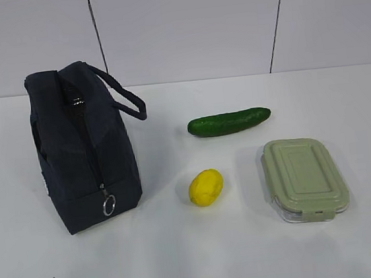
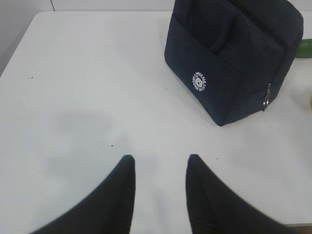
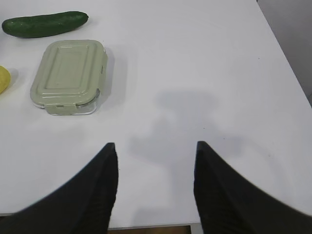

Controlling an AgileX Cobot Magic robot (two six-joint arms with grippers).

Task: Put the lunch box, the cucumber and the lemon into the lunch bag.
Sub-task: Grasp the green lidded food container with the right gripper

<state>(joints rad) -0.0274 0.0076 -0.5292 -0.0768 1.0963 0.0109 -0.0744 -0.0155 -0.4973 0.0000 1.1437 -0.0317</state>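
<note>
The dark navy lunch bag stands upright at the left of the white table, unzipped, its ring pull hanging low at the front. It also shows in the left wrist view. The cucumber lies right of the bag. The lemon sits in front of it. The lunch box with its sage-green lid lies at the right, also in the right wrist view. My left gripper is open and empty over bare table left of the bag. My right gripper is open and empty, right of the lunch box.
The table's near edge shows just below my right gripper. The table's right edge runs beside a grey floor. A grey panelled wall stands behind the table. The cucumber and a sliver of the lemon show in the right wrist view.
</note>
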